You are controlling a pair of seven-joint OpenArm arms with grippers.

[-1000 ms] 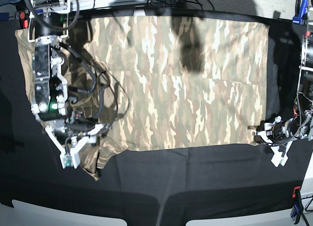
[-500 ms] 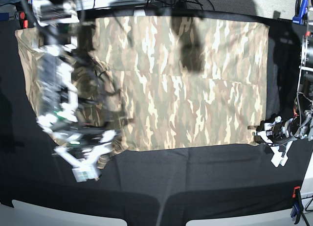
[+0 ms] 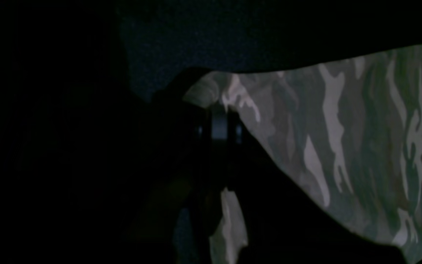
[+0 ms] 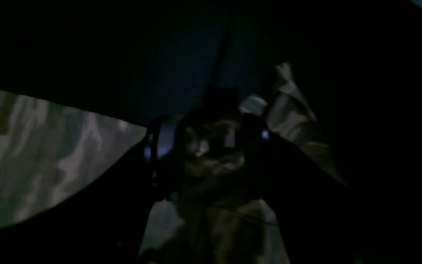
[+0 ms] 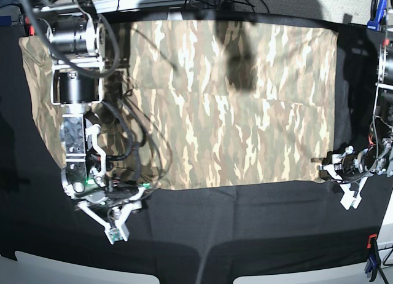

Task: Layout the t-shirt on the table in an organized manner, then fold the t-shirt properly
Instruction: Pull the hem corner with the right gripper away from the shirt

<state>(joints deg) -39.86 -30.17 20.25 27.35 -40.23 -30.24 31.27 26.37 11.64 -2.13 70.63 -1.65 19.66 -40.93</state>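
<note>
Camouflage t-shirt (image 5: 245,112) flat on black table (image 5: 245,222)

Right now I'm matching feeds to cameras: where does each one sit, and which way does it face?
Base: overhead, facing down on the table and spread t-shirt; both arms show.
Left wrist: on the left arm, low, facing along its left gripper, shut on the shirt's edge.
Right wrist: on the right arm, dark, facing its right gripper with bunched cloth between the fingers.
All three show the camouflage shirt on black cloth.
</note>
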